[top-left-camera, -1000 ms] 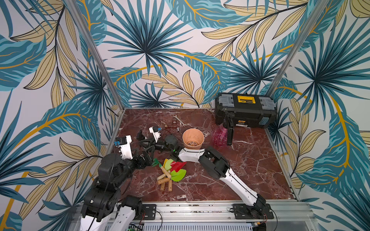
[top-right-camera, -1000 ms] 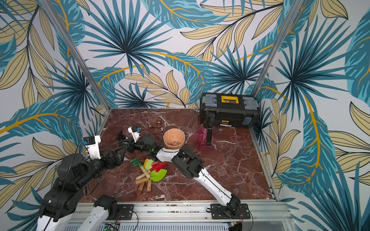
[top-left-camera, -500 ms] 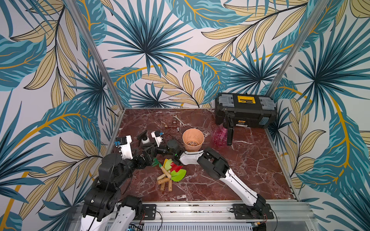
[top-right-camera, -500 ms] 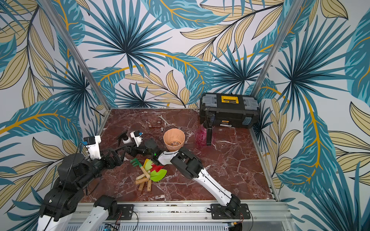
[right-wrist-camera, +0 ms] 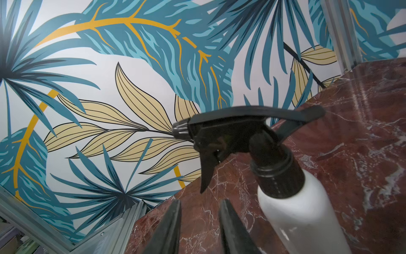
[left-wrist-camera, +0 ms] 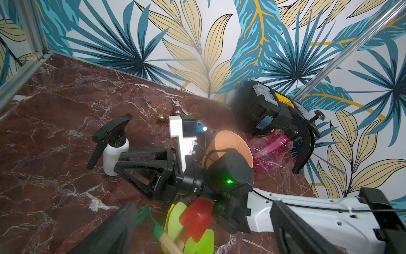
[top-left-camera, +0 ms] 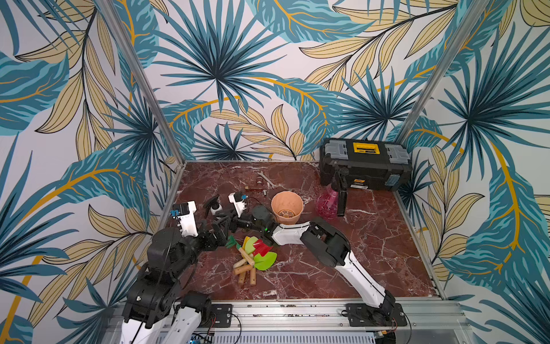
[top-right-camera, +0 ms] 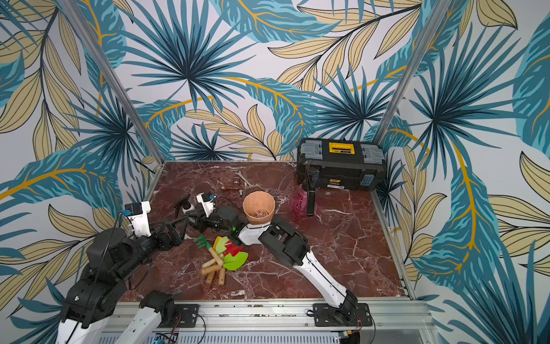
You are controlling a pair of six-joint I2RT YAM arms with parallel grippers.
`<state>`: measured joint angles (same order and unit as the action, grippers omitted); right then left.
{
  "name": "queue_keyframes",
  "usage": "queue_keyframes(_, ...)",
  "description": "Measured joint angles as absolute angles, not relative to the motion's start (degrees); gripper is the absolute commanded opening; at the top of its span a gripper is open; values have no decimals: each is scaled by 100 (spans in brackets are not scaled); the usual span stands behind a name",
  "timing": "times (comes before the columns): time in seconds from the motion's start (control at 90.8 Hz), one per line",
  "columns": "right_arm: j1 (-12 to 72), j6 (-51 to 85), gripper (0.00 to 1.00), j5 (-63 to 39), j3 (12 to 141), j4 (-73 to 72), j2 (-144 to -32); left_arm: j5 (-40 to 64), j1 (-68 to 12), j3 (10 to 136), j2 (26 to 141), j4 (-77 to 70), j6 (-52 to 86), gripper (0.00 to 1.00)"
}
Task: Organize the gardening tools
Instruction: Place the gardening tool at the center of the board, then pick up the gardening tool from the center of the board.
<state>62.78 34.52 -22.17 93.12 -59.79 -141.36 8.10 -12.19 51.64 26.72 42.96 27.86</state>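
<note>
1. Tool pile (top-left-camera: 253, 257): five wooden-handled tools are heaped mid-worktop (top-left-camera: 372, 253), toward the near edge. The handles fan toward the near edge and the coloured heads point to the back.
2. Dark-green rake (top-right-camera: 202, 241): the outlier. It lies diagonally and seems to be on top. Its head sticks out of the heap toward the left side, and its handle runs back down into the heap.
3. Left pincer (top-right-camera: 178, 230): jaws spread wide, empty, held high, near that green head. The left wrist view looks straight over the tool heads. This is the farther arm from the pile.
4. Right pincer (right-wrist-camera: 200, 204): jaws parted a little, nothing between them. It sits behind the pile, pointing at the left wall. The white spray bottle (right-wrist-camera: 296, 215) stands upright just beside the jaws, not in the gap.
5. Right forearm (top-left-camera: 293, 233): it lies across just behind the red and yellow heads, very close. I cannot tell if it touches them.
6. Pink sprayer (top-left-camera: 327, 201): upright at back right, well apart from the pile, in front of the toolbox (top-left-camera: 366, 166) and near the pot (top-left-camera: 287, 204). It is on the right arm's side.
7. Judgement:
   - The key relation is that the green rake head faces the left pincer, with its long axis diagonal to the approach.
   - This is probably the left arm's grab.
   - The wrist would need to turn so the jaws close across the handle, not along it.
   - Risks are dragging neighbouring tools and bumping the right forearm.
</note>
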Motion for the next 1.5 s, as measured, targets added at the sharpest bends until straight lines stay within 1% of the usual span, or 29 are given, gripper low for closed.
queue_keyframes(0.154,6278,3247,37,-1946,8739,-5527,-13423,814,-1219,5162,2672,4278,2783,100)
queue_keyframes(0.297,6276,3065,38,-1529,8326,-4523,-12669,836,-1219,5162,2672,4259,2757,100)
queue_keyframes(0.507,6278,2720,40,-893,8136,-2405,-11640,832,-1219,5162,2672,4244,2676,100)
queue_keyframes(0.65,6281,2427,41,-578,8433,-558,-11275,829,-1219,5164,2672,4246,2600,100)
queue_keyframes(0.837,6423,1966,46,-412,8936,1538,-11118,810,-1219,5205,2672,4300,2512,100)
queue_keyframes(1.002,6792,1671,48,-600,9002,2668,-11111,760,-1219,5345,2672,4364,2475,100)
queue_keyframes(1.167,7144,1505,51,-845,9131,3216,-11275,718,-1219,5374,2672,4427,2464,100)
queue_keyframes(1.332,7231,1455,51,-884,9282,3345,-11684,676,-1219,5374,2644,4534,2464,100)
queue_keyframes(1.498,7227,1457,46,-880,9351,3376,-11985,637,-1219,5378,2611,4589,2464,100)
